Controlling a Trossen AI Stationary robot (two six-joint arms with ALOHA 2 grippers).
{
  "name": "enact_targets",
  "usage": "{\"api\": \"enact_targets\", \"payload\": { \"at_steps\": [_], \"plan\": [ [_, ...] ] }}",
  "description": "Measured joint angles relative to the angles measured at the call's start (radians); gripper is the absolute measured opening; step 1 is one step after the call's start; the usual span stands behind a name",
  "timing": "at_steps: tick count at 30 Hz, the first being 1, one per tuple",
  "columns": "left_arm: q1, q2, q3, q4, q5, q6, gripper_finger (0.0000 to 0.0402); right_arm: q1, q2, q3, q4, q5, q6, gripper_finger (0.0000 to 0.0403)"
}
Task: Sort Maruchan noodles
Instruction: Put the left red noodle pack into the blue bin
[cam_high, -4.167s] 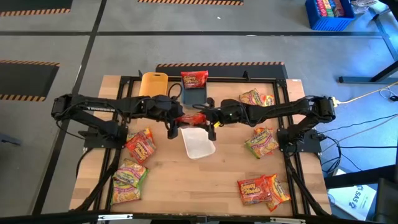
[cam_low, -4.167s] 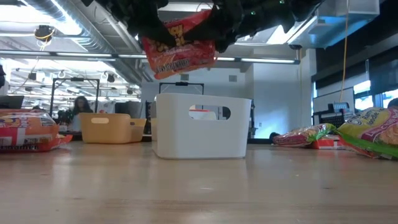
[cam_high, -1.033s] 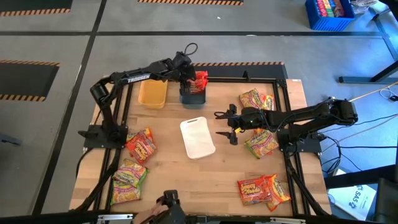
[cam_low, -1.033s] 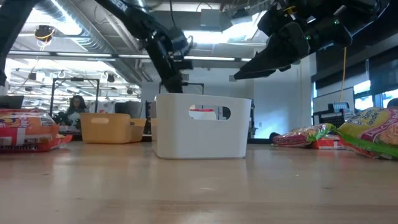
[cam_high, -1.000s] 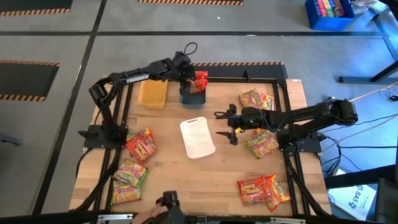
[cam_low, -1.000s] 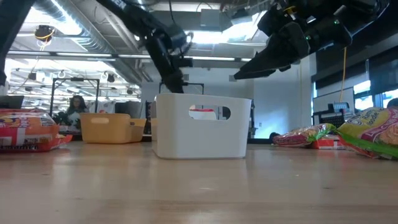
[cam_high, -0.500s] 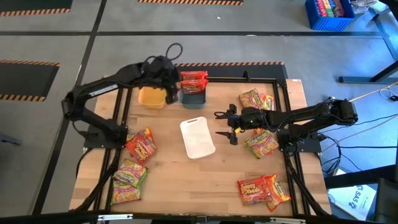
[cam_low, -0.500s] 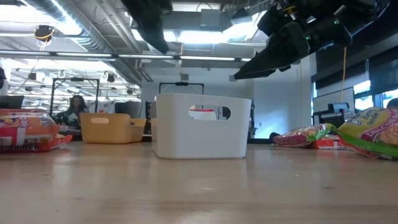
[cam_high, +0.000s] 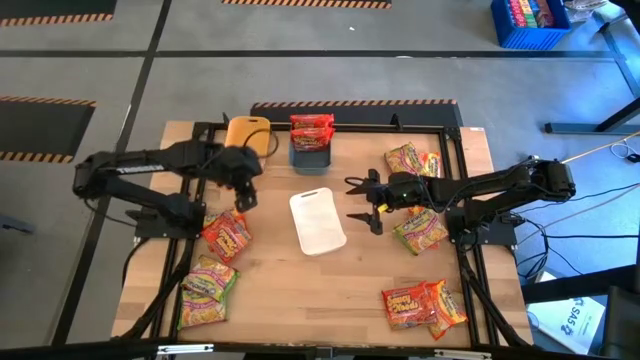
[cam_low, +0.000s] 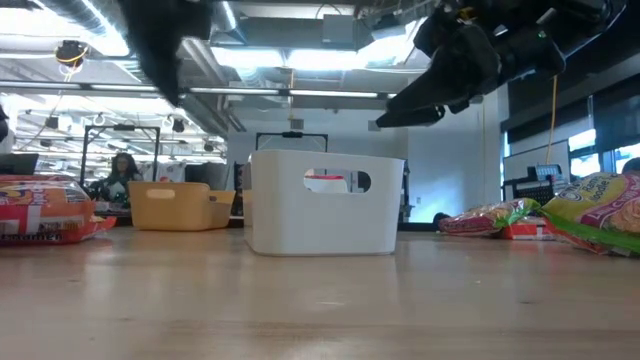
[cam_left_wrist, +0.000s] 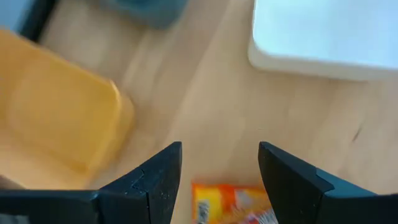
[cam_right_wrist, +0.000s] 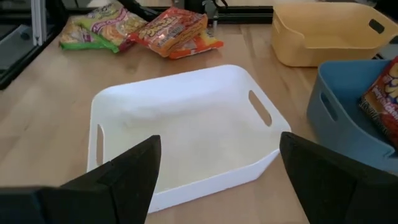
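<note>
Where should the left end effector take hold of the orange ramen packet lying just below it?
Probably from straight above, closing across the short width of the orange ramen packet. It lies flat on the wooden table, apart from the yellow tray, and the left end effector is open beside it.

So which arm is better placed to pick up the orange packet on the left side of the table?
Probably the left. The left gripper hangs open just above the orange packet, which also shows between its fingers in the left wrist view. The right gripper waits open on the far side of the white tray.
</note>
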Motion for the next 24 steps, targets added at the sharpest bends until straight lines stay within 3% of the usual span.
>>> {"api": "enact_targets", "payload": {
  "at_steps": [7,17,24],
  "plan": [
    [-0.015,-0.045,-0.124,-0.143,0.050,-0.184,0.0206,0.013,0.000,0.010,0.001,0.002,0.065,0.0312],
    [0.070,-0.043,-0.232,-0.157,0.070,-0.194,0.0209,0.041,0.000,0.010,0.000,0.007,0.064,0.0312],
    [0.200,-0.043,-0.288,-0.150,0.295,-0.161,0.0227,0.040,0.000,0.010,-0.001,0.002,0.036,0.0312]
  ]
}}
